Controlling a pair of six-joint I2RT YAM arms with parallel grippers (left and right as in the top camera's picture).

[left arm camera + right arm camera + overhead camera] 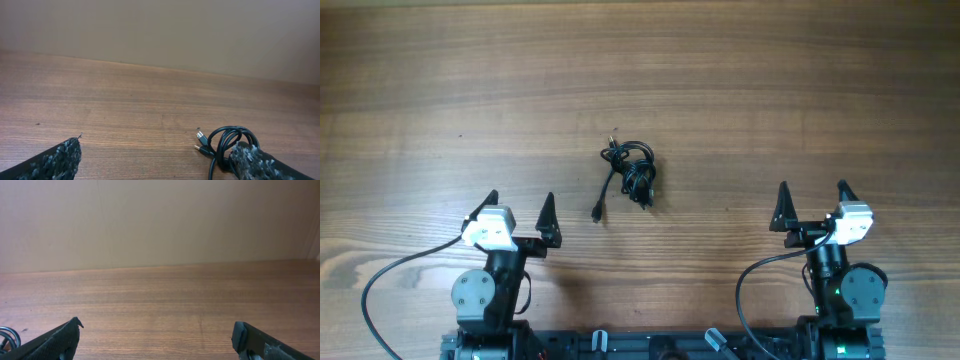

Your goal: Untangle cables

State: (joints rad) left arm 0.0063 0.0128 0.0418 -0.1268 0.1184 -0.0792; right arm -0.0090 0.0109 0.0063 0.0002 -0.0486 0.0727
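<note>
A small knotted bundle of thin black cables (pixel 638 176) lies near the middle of the brown wood-grain tabletop (pixel 790 80), one plug-tipped strand trailing toward the robot. The black two-fingered left claw (pixel 520 200) and right claw (pixel 812 190) sit spread wide and empty, well apart on either side. By appearances, no untangling is done; the whole job remains.
</note>
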